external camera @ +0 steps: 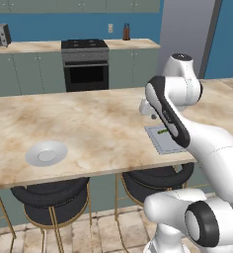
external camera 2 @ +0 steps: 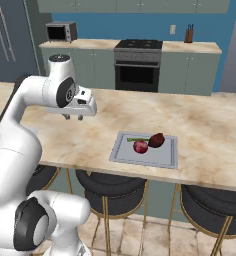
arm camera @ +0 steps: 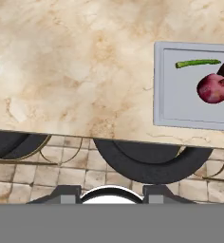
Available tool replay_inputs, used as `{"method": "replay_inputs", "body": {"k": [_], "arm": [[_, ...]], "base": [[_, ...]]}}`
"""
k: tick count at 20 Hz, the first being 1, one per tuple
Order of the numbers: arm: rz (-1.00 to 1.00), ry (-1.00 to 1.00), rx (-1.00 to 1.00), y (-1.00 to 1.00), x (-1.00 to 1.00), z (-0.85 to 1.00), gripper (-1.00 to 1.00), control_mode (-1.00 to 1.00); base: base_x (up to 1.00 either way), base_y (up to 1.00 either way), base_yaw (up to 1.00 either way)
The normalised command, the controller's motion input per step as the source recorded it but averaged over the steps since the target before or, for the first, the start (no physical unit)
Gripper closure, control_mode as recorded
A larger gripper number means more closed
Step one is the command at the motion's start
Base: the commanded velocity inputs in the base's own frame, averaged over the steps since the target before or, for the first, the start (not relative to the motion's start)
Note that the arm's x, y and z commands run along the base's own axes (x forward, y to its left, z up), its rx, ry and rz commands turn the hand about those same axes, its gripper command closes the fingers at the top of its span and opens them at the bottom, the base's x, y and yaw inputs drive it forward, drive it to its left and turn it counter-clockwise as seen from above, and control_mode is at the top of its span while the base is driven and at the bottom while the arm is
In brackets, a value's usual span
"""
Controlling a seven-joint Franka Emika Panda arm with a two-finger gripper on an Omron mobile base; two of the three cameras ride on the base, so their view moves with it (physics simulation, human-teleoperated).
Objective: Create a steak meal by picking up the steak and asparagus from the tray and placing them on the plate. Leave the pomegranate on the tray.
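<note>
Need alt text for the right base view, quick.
A grey tray on the marble counter holds the steak, pomegranate and asparagus; the white arm's gripper hangs left of it, over bare counter.

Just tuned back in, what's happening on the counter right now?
Nothing has been picked up yet. The gripper hangs above the bare counter, to the left of the tray, holding nothing. The steak, the asparagus and the pomegranate all lie on the tray. The plate sits further left along the counter with nothing on it. The fingers are open.
</note>
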Motion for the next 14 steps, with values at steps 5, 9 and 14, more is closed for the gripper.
{"method": "replay_inputs", "body": {"k": [5,9,14], "arm": [[-0.01,-0.01,0.01,-0.25,-0.05,-0.12,-1.0,-1.0],[-0.11,0.0,0.0,-0.78,-0.03,-0.32,-1.0,-1.0],[-0.16,-0.01,0.03,-0.92,0.0,-0.39,-1.0,-1.0]], "base": [[0.0,0.0,0.0],[0.0,0.0,0.0],[0.0,0.0,0.0]]}}
